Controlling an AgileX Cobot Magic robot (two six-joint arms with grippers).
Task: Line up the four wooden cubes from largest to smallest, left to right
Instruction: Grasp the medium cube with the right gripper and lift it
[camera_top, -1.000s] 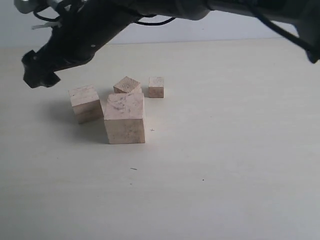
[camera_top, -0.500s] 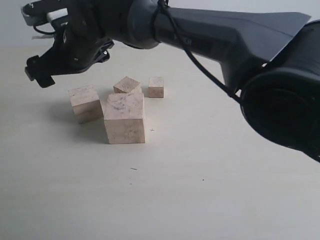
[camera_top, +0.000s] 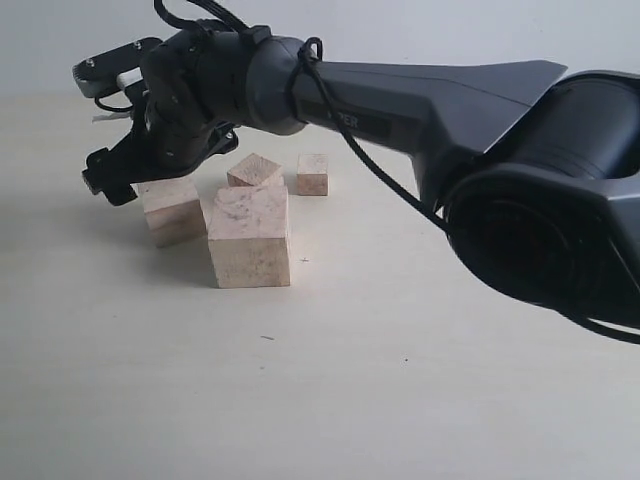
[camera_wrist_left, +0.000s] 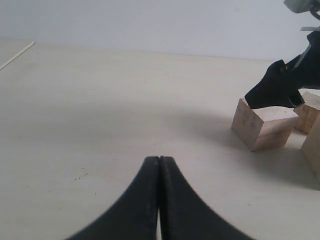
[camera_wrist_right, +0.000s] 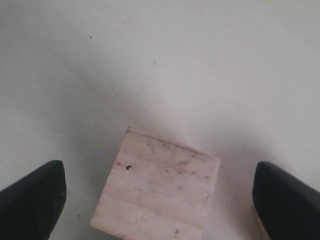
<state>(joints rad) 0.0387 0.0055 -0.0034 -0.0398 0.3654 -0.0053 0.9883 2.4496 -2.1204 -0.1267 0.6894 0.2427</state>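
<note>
Four pale wooden cubes sit in a cluster on the table. The largest cube is in front, the second-largest cube to its left, the third cube behind it, and the smallest cube at the back right. My right gripper reaches across from the right and hangs open just over the second-largest cube, a finger off each side. In the left wrist view my left gripper is shut and empty, high over bare table, well short of that same cube.
The right arm's thick black body spans the back and right of the exterior view. A right-gripper finger shows in the left wrist view above the cube. The light table stretches forward and right of the cluster.
My right gripper has come down and slightly rightward, from above and left of the cluster to just over the second-largest cube. The cubes have not moved.
</note>
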